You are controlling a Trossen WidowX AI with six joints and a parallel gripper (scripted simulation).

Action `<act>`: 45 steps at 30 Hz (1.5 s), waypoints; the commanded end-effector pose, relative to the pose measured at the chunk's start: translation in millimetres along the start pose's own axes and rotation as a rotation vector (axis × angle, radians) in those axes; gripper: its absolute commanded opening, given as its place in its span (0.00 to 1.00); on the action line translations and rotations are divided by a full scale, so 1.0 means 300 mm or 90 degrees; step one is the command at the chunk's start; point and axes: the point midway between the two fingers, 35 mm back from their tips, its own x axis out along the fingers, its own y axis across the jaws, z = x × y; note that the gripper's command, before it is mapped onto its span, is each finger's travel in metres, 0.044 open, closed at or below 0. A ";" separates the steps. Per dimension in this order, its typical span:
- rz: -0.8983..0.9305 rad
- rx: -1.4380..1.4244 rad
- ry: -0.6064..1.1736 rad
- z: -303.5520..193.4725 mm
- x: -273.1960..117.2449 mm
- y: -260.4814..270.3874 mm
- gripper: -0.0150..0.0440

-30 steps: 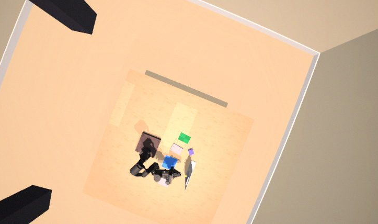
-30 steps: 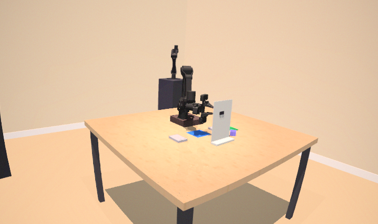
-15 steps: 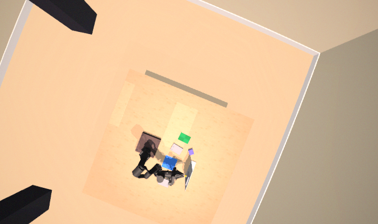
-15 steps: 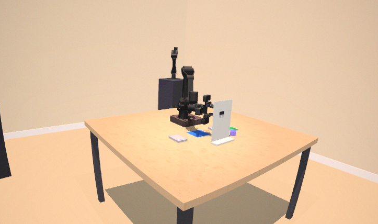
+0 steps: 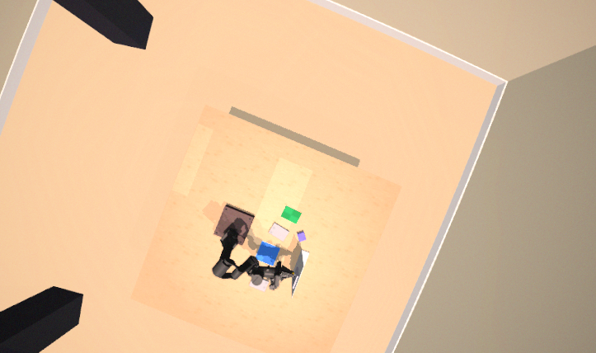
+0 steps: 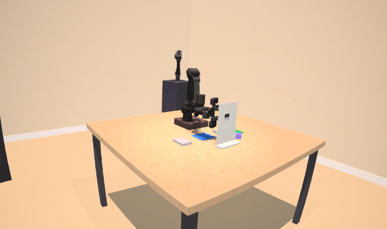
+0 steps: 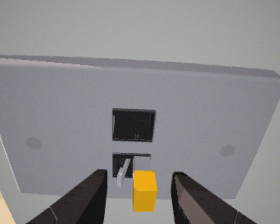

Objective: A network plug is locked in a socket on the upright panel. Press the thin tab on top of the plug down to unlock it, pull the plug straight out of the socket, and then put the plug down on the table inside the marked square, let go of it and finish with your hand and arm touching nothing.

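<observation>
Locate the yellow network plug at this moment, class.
In the wrist view the yellow plug sits in the lower socket of the upright panel, just below the empty dark socket, ahead of and between the open gripper fingers.

The square pale wooden table (image 6: 149, 159) has a smooth, faintly glossy grained top. The upright light-grey panel (image 7: 58, 116) looks like matt plastic, as does the small yellow plug (image 7: 144, 191).

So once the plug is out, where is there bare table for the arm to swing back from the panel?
Crowded on the gripper side of the panel: blue square, white tile, purple cube and green tile cluster between it and the robot base. Bare table top lies toward the near edge and along the left edge.
</observation>
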 end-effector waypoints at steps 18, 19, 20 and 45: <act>0.000 -0.002 -0.002 0.003 0.004 0.001 0.25; 0.000 -0.002 -0.002 0.003 0.004 0.001 0.25; 0.000 -0.002 -0.002 0.003 0.004 0.001 0.25; 0.000 -0.002 -0.002 -0.010 -0.044 0.000 0.25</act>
